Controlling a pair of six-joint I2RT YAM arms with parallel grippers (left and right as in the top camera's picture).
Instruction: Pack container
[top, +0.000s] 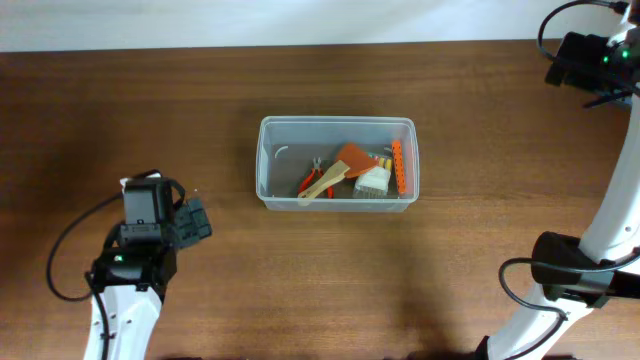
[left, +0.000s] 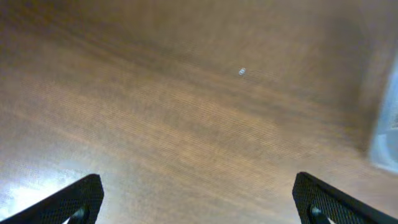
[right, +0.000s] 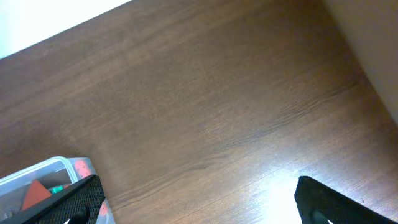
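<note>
Clear rectangular plastic container: well apart from both finger pairs, orange tools already inside | left gripper, right gripper: fingers spread wide, nothing held | no loose items seen; packing judged nearly complete.

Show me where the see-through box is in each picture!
Overhead: the container sits in the middle of the picture.
Left wrist: probably the container, only a pale blur at the right edge.
Right wrist: its corner peeks in at the bottom left.
Shared landmark: the brown wooden table; the orange tools inside show overhead and right wrist.
</note>
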